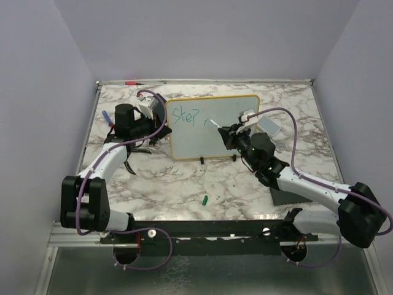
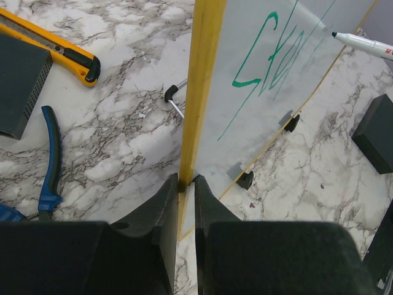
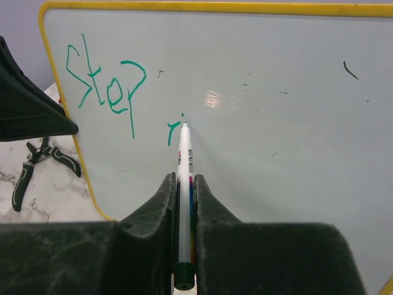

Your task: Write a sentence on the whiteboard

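The whiteboard [image 1: 215, 126] with its yellow frame stands upright on two black feet at mid-table. Green text "Step" [image 1: 185, 115] is on its upper left, also in the right wrist view [image 3: 104, 83]. My left gripper [image 2: 186, 184] is shut on the board's yellow left edge [image 2: 199, 92]. My right gripper [image 3: 184, 184] is shut on a white marker [image 3: 184, 184]. The marker's tip touches the board beside a short new green stroke [image 3: 173, 130] just right of "Step". The marker also shows in the left wrist view [image 2: 362, 43] and the top view [image 1: 215, 123].
A green marker cap [image 1: 204, 200] lies on the marble table in front of the board. Pliers [image 3: 37, 163], a yellow utility knife [image 2: 55, 49], a blue-handled tool [image 2: 50, 153] and a black box [image 2: 21, 80] lie left of the board. A black pad [image 2: 374, 132] lies at the right.
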Controlling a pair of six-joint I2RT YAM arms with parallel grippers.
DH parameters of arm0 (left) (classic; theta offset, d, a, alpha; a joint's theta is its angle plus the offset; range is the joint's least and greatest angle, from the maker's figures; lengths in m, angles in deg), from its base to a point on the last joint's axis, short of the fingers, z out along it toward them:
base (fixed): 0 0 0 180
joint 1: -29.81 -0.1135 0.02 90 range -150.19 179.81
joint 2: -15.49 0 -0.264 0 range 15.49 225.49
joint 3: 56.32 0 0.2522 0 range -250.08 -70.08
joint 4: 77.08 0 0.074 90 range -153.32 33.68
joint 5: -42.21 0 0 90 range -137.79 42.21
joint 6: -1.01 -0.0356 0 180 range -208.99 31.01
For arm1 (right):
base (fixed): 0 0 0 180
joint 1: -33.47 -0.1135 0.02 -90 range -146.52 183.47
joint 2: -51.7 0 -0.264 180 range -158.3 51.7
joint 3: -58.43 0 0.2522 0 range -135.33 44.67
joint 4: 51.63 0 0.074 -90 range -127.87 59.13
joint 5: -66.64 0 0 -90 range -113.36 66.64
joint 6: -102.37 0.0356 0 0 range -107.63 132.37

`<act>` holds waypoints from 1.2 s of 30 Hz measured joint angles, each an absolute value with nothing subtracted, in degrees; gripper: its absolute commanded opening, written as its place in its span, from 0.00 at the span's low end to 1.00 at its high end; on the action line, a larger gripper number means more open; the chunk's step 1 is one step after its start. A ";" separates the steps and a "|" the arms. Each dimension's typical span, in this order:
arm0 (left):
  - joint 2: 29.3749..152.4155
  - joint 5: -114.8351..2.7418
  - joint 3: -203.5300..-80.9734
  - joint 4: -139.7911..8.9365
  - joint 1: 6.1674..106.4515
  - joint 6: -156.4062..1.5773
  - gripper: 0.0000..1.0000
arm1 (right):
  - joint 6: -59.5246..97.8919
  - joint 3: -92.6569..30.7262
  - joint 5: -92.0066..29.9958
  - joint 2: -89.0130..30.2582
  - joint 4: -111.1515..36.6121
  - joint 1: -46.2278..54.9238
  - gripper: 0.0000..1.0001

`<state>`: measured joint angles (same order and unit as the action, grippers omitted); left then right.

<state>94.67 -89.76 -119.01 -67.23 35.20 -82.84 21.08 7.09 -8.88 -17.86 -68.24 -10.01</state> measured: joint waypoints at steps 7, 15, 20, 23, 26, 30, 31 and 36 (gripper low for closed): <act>94.67 -89.74 -119.01 -67.23 35.20 -82.84 0.00 | 21.10 7.06 -7.27 -19.23 -68.30 -10.03 0.01; 94.67 -89.70 -119.01 -67.27 35.18 -82.86 0.00 | 21.36 7.20 -7.14 -19.80 -68.67 -10.05 0.01; 94.67 -89.67 -119.01 -67.25 35.18 -82.86 0.00 | 22.54 8.27 -7.33 -19.87 -68.65 -10.08 0.01; 94.67 -89.67 -119.01 -67.25 35.18 -82.84 0.00 | 22.94 8.40 -7.59 -20.13 -68.67 -10.08 0.00; 94.67 -89.65 -119.01 -67.25 35.18 -82.84 0.00 | 22.96 8.40 -7.62 -20.20 -68.80 -10.08 0.01; 94.67 -89.65 -119.01 -67.25 35.18 -82.84 0.00 | 22.85 8.40 -7.62 -20.20 -68.93 -10.08 0.01; 94.67 -89.65 -119.01 -67.25 35.18 -82.84 0.00 | 22.85 8.40 -7.59 -20.20 -69.00 -10.08 0.01; 94.67 -89.65 -119.01 -67.25 35.18 -82.84 0.00 | 22.37 8.40 -7.57 -20.20 -69.09 -10.08 0.00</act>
